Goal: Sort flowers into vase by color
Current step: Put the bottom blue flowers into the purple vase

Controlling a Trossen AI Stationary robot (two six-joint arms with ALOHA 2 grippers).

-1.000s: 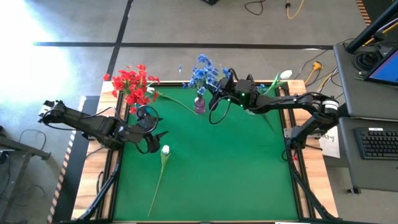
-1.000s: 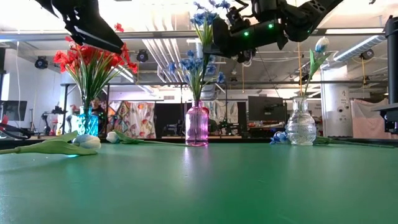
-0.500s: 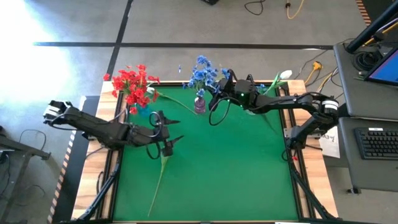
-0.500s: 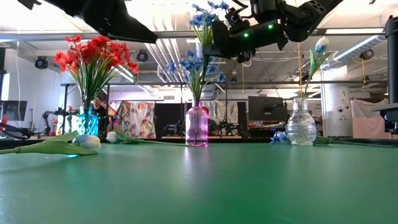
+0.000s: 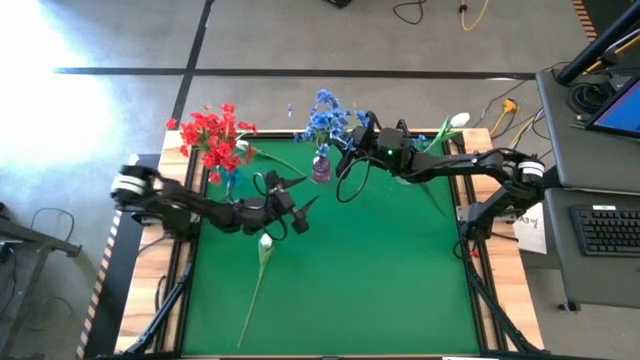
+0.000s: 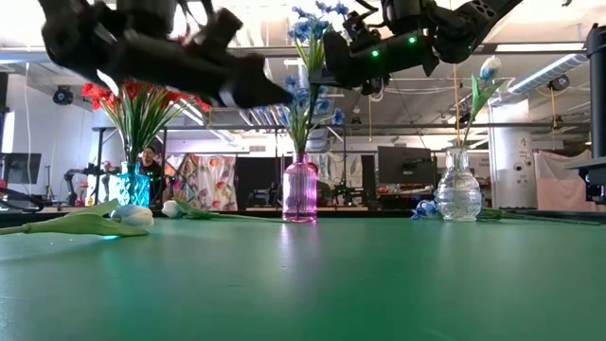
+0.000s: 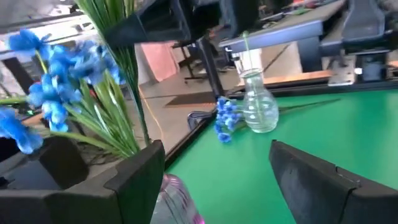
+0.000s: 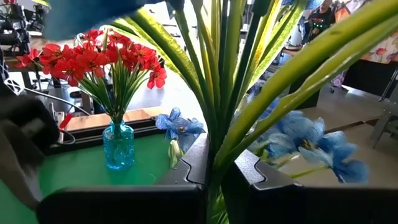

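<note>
Two dark jointed arms (green lights glowing on the right arm [image 5: 470, 165]).

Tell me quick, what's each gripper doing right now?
Left gripper: open, holding nothing.
Right gripper: closed on blue flower stems above the pink vase.

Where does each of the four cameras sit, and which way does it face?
High view: overhead, facing straight down on the green table; both arms show.
Low view: at tabletop height, facing the pink vase; arms come in from above.
Left wrist view: past the open left gripper toward the clear vase.
Right wrist view: the right gripper shut on blue flowers' stems.
Shared: the red flowers show in high, low and right wrist views.
</note>
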